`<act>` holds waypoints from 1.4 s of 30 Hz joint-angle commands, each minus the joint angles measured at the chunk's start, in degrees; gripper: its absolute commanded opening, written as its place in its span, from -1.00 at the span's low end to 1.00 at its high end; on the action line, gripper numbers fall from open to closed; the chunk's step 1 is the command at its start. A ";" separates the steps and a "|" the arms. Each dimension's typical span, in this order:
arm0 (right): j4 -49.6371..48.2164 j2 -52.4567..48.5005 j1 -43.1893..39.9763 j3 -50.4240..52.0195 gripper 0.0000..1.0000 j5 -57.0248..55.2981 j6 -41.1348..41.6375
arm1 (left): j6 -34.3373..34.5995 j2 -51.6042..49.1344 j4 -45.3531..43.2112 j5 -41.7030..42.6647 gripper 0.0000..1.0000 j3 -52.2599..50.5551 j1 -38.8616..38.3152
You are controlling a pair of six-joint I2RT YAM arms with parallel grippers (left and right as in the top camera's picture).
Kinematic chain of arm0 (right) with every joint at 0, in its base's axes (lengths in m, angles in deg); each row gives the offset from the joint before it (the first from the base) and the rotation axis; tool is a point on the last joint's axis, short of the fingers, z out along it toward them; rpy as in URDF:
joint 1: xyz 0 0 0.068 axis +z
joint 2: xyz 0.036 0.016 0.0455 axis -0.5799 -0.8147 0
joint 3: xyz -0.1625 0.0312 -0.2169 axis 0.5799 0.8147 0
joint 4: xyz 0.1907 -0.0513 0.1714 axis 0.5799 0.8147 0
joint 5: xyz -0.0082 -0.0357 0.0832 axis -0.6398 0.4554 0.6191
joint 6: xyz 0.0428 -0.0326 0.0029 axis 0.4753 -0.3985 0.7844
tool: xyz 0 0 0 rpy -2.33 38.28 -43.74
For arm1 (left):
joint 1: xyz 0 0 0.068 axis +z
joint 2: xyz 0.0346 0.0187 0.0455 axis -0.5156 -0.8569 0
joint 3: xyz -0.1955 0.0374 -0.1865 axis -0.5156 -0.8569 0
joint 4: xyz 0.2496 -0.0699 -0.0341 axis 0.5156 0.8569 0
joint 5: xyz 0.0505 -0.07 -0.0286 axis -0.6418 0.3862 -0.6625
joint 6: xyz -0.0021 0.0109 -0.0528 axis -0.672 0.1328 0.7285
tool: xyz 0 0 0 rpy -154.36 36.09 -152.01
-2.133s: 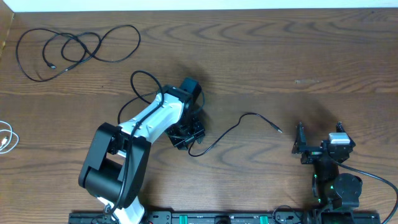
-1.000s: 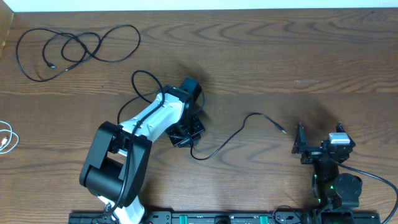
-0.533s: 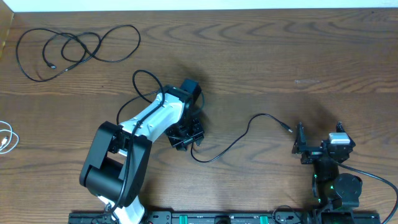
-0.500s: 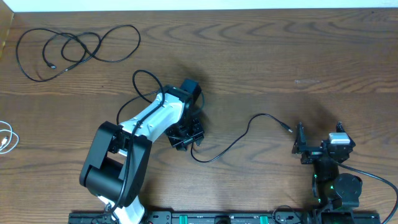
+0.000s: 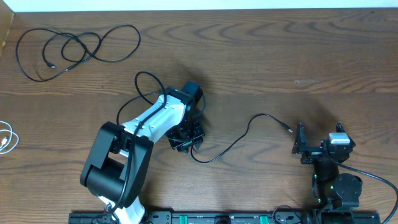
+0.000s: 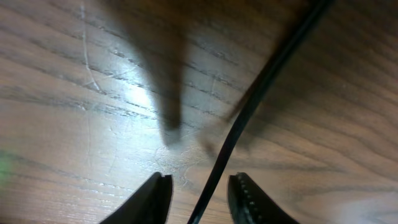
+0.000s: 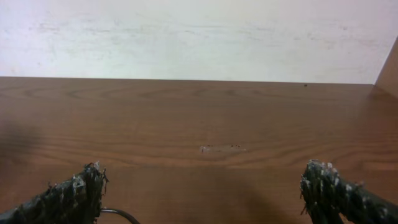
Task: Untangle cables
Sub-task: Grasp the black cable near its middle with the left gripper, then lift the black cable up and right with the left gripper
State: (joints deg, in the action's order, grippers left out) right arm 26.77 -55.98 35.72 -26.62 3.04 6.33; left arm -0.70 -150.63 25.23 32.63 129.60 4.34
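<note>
The left gripper (image 6: 199, 186) is low over the table (image 5: 249, 62) near its middle, its 2 fingers (image 6: 155, 199) a little apart. 1 black cable (image 6: 261, 93) runs through the gap between them and lies on the wood. The gap is wider than the cable, so the jaws are not clamped on it and the gripper holds nothing. In the overhead view this cable leaves the gripper, dips toward the near edge, then curves up and right across the table. Its plug (image 5: 289, 130) lies just beside the right gripper (image 7: 204, 171). That gripper sits near the right front of the table with its fingers spread wide and nothing between them. A short bit of black cable shows at the bottom of its wrist view, by its left finger. A 2nd black cable (image 5: 81, 46) lies in loose overlapping loops at the far left corner, well apart from both arms. The white cable (image 5: 6, 140) is at the left edge, partly out of view.
</note>
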 commanded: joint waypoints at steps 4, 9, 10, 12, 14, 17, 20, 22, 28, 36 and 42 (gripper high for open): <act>0.26 0.17 0.68 0.11 0.99 -0.04 0.79 | -0.59 -0.79 0.15 -0.17 -0.36 -0.44 -0.17; 0.26 0.17 0.68 0.11 0.98 -0.04 0.79 | -0.57 -0.79 0.15 -0.17 -0.37 -0.44 -0.17; 0.26 0.17 0.68 0.11 0.99 -0.04 0.79 | -0.57 -0.79 0.13 -0.17 -0.41 -0.44 -0.17; 0.26 0.17 0.68 0.11 0.98 -0.04 0.79 | -0.57 -0.79 0.11 -0.17 -0.49 -0.44 -0.17; 0.26 0.17 0.68 0.11 0.98 -0.07 0.79 | -0.59 -0.79 -0.09 -0.20 -0.56 -0.44 -0.17; 0.26 0.17 0.68 0.11 0.99 -0.07 0.76 | -1.51 -0.79 -0.76 -0.79 -0.85 -0.44 -0.17; 0.26 0.17 0.68 0.11 0.98 -0.04 0.76 | -1.70 -0.48 -0.90 -0.72 -0.85 -0.26 -0.13; 0.26 0.17 0.68 0.11 0.98 -0.07 0.79 | -4.24 0.37 -0.31 0.61 -0.85 0.87 -0.07; 0.26 0.17 0.68 0.11 0.98 -0.04 0.79 | -9.18 6.05 4.42 2.69 -0.85 8.74 -0.07; 0.26 0.17 0.68 0.11 0.99 -0.04 0.79 | -11.37 20.68 4.24 2.67 -0.85 19.56 -0.07; 0.26 0.17 0.68 0.11 0.98 -0.04 0.79 | -11.54 34.21 -6.78 2.32 -0.85 21.79 -0.07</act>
State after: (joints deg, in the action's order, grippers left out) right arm 26.77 -55.98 35.72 -26.62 3.06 6.33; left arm -10.86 -121.58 21.03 34.67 150.28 4.29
